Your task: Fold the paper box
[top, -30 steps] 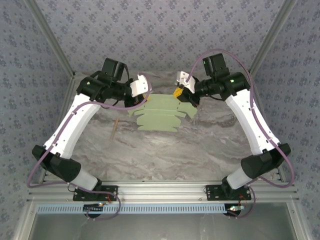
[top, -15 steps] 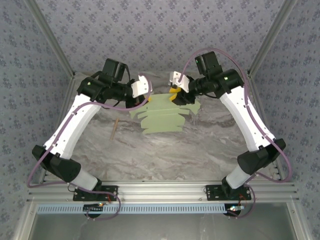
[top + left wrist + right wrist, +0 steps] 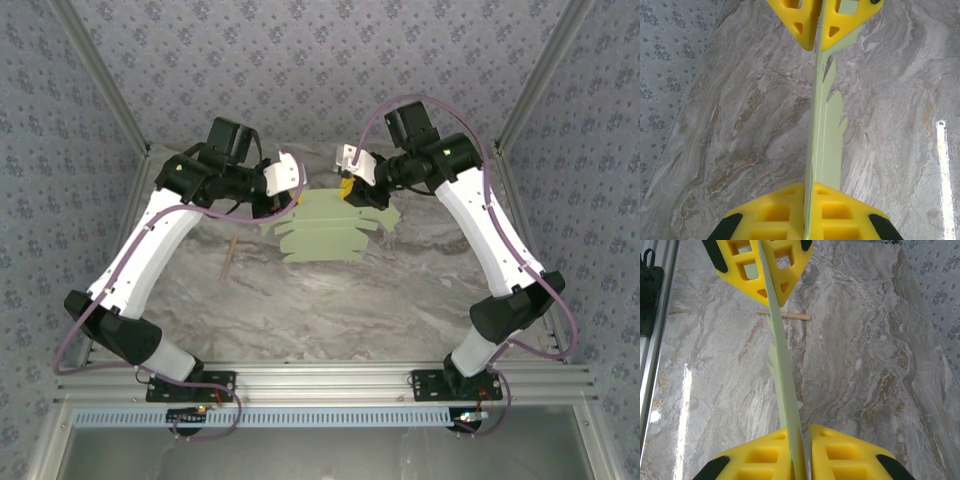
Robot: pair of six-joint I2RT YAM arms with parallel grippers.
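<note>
The paper box [image 3: 330, 232] is a flat pale-green die-cut sheet held off the marble table, its flaps hanging toward the near side. My left gripper [image 3: 297, 197] is shut on the sheet's far-left edge. In the left wrist view its yellow pads [image 3: 807, 195] pinch the card [image 3: 827, 135] edge-on. My right gripper [image 3: 347, 190] straddles the far edge close beside it. In the right wrist view the card [image 3: 782, 365] lies against one pad of that gripper [image 3: 804, 440], with a thin gap to the other. Each wrist view shows the opposite gripper at the top: the right gripper [image 3: 818, 30] and the left gripper [image 3: 769, 285].
A thin tan stick [image 3: 231, 258] lies on the table left of the sheet, and it also shows beyond the card as a short tan stick [image 3: 785, 315]. Patterned walls close in the back and both sides. An aluminium rail [image 3: 320, 380] runs along the near edge.
My right gripper let go, slid left along the sheet's far edge toward the left gripper and has nearly closed round the card again. The left gripper kept its hold.
</note>
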